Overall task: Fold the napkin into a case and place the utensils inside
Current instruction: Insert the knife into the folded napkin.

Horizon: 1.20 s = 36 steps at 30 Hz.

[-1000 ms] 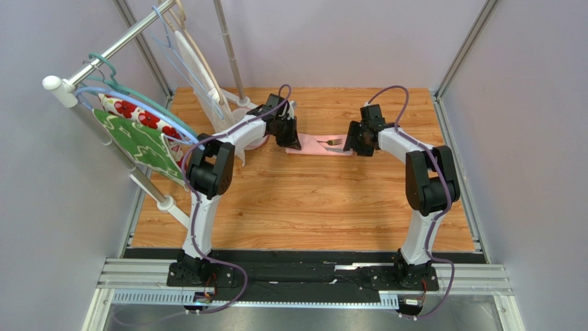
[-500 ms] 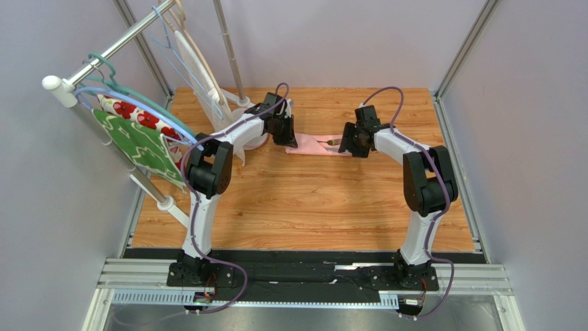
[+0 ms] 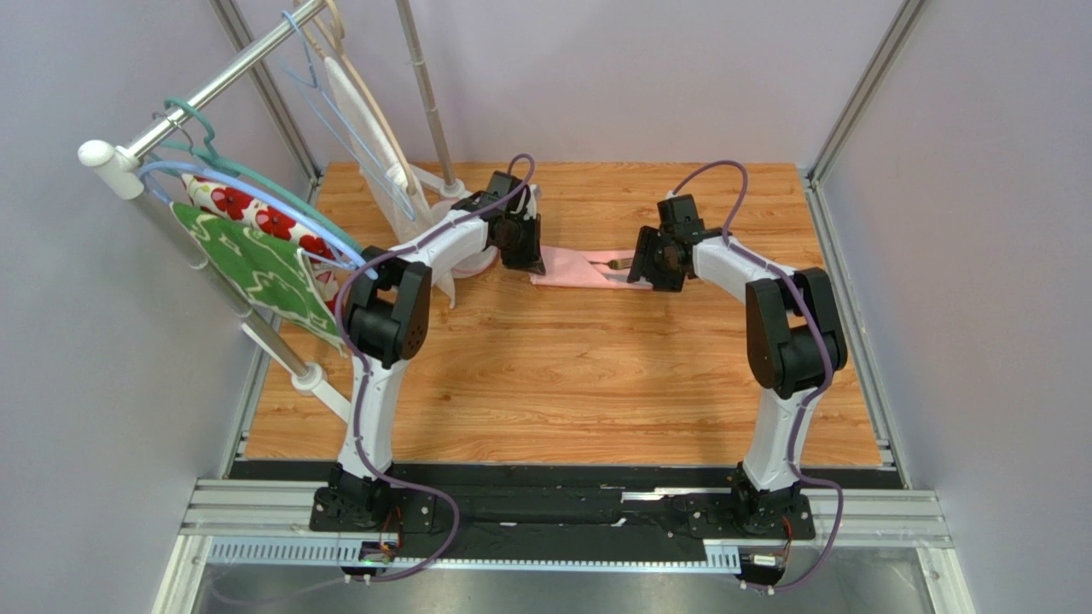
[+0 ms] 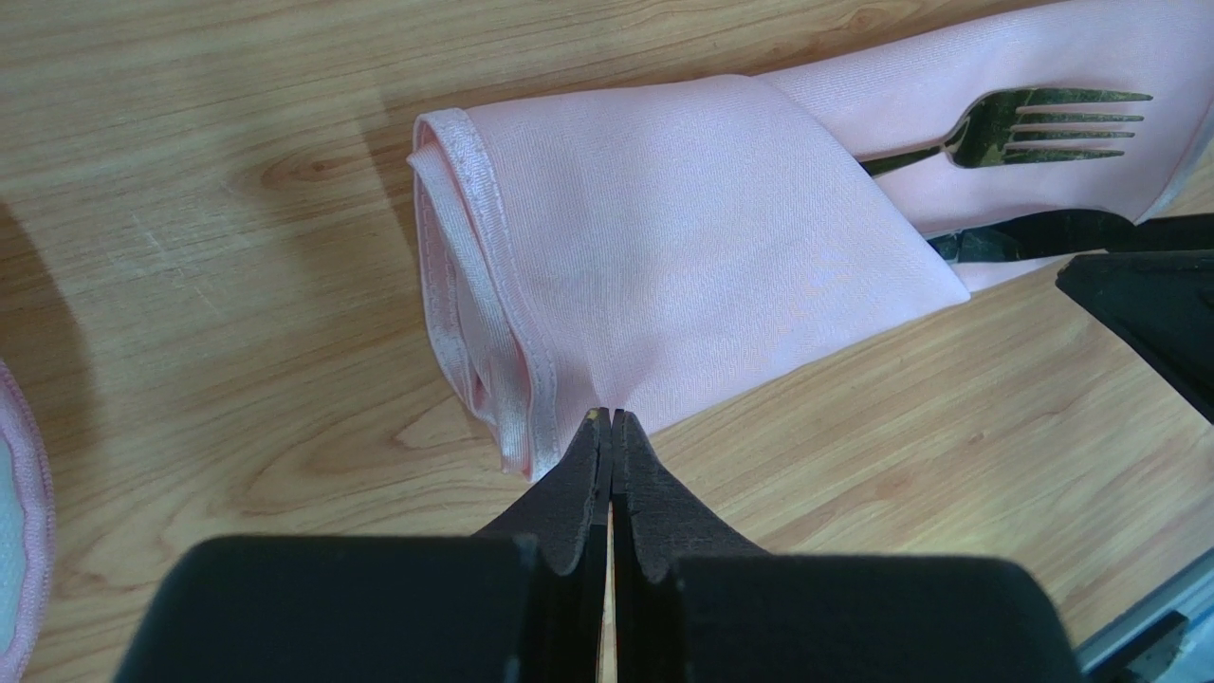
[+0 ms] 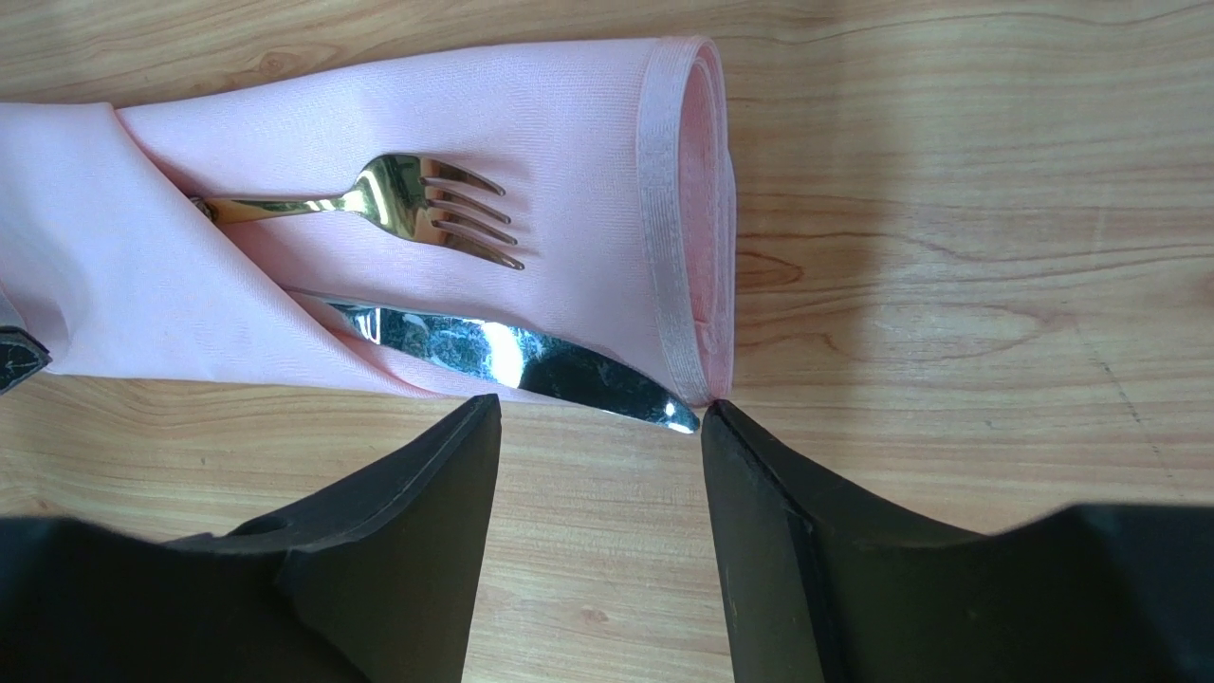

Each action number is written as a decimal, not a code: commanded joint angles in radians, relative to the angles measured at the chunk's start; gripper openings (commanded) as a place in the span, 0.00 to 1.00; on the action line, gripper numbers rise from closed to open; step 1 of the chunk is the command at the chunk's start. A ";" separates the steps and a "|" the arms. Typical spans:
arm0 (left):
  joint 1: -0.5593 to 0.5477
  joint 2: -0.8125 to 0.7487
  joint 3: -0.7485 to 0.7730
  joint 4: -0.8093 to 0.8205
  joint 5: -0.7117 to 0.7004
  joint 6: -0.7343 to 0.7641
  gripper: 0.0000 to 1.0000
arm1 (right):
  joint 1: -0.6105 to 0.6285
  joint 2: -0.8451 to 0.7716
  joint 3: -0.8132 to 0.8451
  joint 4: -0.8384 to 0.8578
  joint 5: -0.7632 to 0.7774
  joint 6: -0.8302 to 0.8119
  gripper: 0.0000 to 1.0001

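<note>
Tidying looks like the step in hand: the case (image 3: 583, 269) lies flat on the counter (image 3: 577, 371) at the far middle, between the two arms. The fork (image 5: 428, 199) and knife (image 5: 527, 363) are tucked under its diagonal fold with their heads showing. Left jaws are clenched, their tips touching the edge of the case at its closed end. A small crease runs from that spot, but whether any cloth is nipped between them I cannot tell. Right jaws are released and hold nothing; they straddle the knife tip, which pokes just past the edge facing them, by the hemmed end. To finish well, I judge that the left tips should press down lightly as an anchor so the case cannot slide. The right side should then nudge the blade along its own line, back under the fold. A sideways push could drag the fold open or knock the fork askew. Contact belongs on metal, not cloth. Afterwards both arms should lift straight up, the left parting first if it does grip cloth, so no layer is tugged loose.
</note>
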<state>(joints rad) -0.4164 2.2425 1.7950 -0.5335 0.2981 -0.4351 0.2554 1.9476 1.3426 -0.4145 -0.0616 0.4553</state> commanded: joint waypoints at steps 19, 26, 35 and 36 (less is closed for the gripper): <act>0.008 0.008 0.007 0.020 0.006 0.022 0.00 | 0.067 0.102 0.220 -0.055 0.003 -0.014 0.58; 0.007 -0.032 0.010 0.015 -0.007 0.022 0.00 | 0.065 0.110 0.233 -0.084 0.049 -0.033 0.58; 0.005 -0.122 0.018 0.024 0.084 -0.016 0.11 | 0.039 -0.035 0.162 -0.124 0.109 -0.063 0.65; 0.004 -0.136 0.012 0.027 0.091 -0.020 0.13 | 0.041 -0.058 0.147 -0.129 0.117 -0.070 0.66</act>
<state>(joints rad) -0.4164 2.2326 1.7950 -0.5331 0.3283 -0.4408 0.3058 2.0342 1.5143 -0.5129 -0.0063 0.4248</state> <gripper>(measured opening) 0.098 0.648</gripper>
